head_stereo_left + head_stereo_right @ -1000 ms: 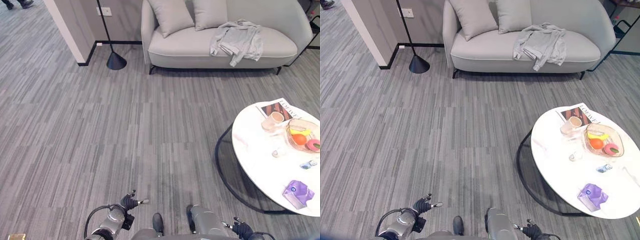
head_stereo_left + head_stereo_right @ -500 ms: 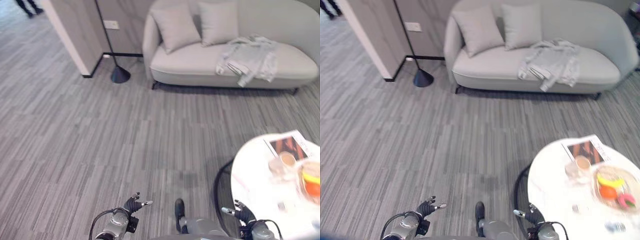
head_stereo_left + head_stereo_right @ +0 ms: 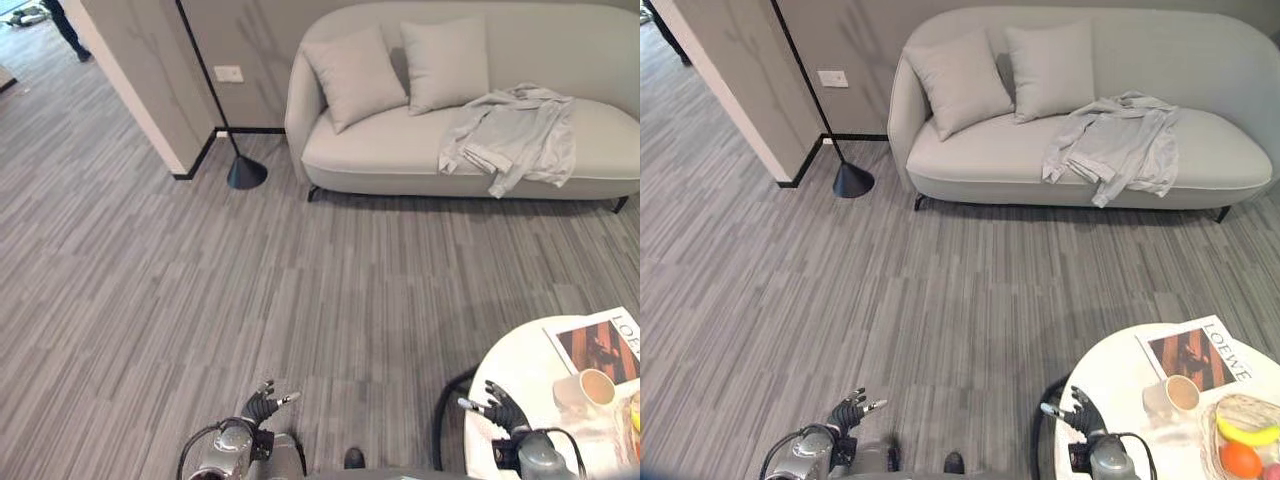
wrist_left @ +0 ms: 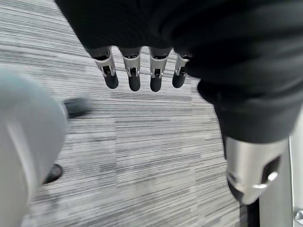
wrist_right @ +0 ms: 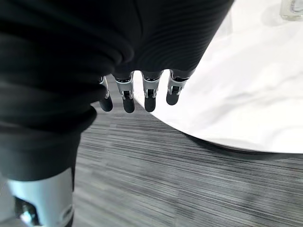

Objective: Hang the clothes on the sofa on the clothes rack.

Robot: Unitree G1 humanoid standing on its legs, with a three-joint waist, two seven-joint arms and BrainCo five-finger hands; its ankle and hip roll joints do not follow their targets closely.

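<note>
Nearest, both hands hang low with nothing in them: the left hand point(image 3: 262, 403) over the grey striped floor point(image 3: 200, 290), its fingers point(image 4: 134, 75) straight and relaxed with the thumb apart, and the right hand point(image 3: 503, 408) beside the rim of a round white table point(image 3: 1110, 390), its fingers point(image 5: 149, 94) likewise straight and spread, holding nothing. In the right wrist view those fingers hang just over the table's edge, with floor below them. On the table, toward the robot's right, stand a cup point(image 3: 1178, 395), a magazine point(image 3: 1196, 352) lying flat just behind it, and a bowl point(image 3: 1240, 425) with a banana and an orange in it at the view's edge. Past a wide stretch of floor stands a light grey sofa point(image 3: 960, 160) against the wall. Two cushions point(image 3: 958, 80) lean on its backrest at its left half. The clothes point(image 3: 1112, 145), a pale grey garment, lie crumpled on the seat at the right half, one part trailing over the front edge of the seat. Left of the sofa, a black floor lamp point(image 3: 245, 172) has its cone base on the floor, its thin pole slanting up beside a wall corner. Far at the upper left, a person's legs point(image 3: 70, 25) show.
</note>
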